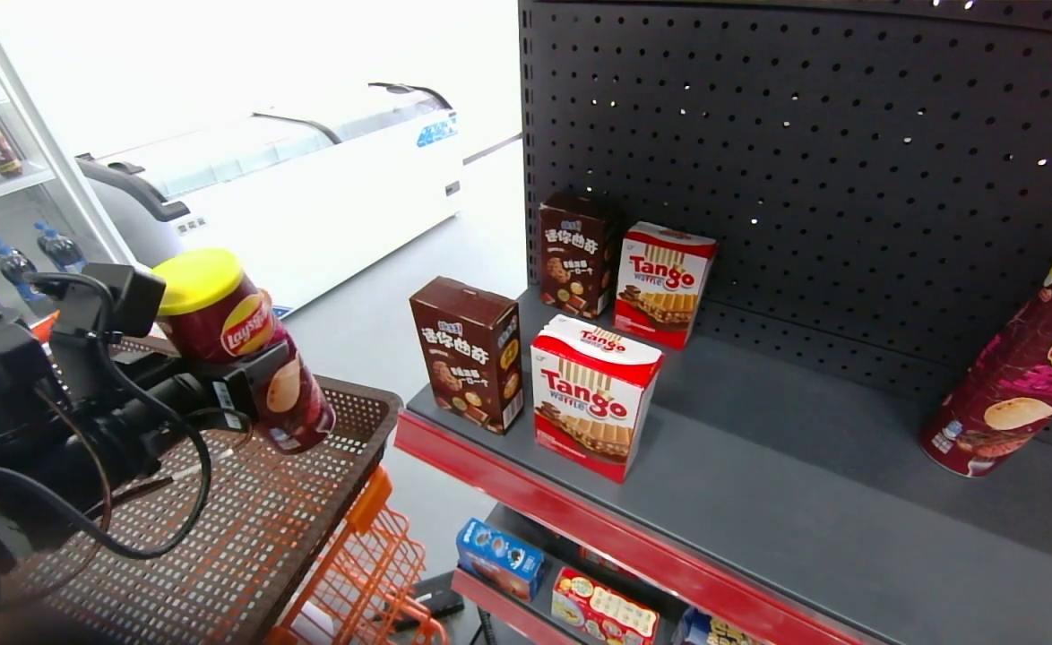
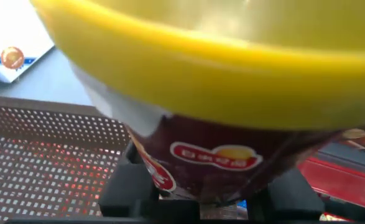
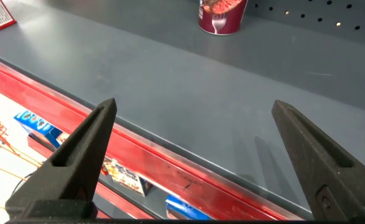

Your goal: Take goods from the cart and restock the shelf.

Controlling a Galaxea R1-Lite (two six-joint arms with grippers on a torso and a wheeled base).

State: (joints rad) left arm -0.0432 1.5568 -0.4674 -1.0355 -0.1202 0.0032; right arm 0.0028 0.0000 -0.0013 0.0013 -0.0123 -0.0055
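Two crisp cans are what catch the eye from where I stand. One, the held can (image 1: 244,354), is dark red with a yellow lid and sits clamped in the left gripper (image 1: 262,385). Its black fingers (image 2: 131,191) press on the middle of the body from both sides. It is tilted, lid up and away from the shelf, and hangs over the cart basket (image 1: 311,511), a brown mesh tray on an orange wire frame (image 1: 374,560). It has not reached the shelf, whose left end is just to its right.

The second can (image 1: 1019,385) stands on the grey shelf board (image 1: 759,484) far to the right, leaning back against the black pegboard (image 1: 849,179).

At the left end of the board stand four boxes in two rows. A brown cookie box (image 1: 468,354) and a red and white wafer box (image 1: 593,394) stand side by side near the red front strip (image 1: 580,520). Behind them, close to the pegboard, stand another brown box (image 1: 578,255) and another wafer box (image 1: 665,282). Between these boxes and the second can the board is bare.

The right gripper (image 3: 198,168) is spread wide and holds nothing, hanging over the front edge of the board.

Below, small packets (image 1: 499,555) lie on a lower shelf. A white chest freezer (image 1: 311,179) stands across the aisle.
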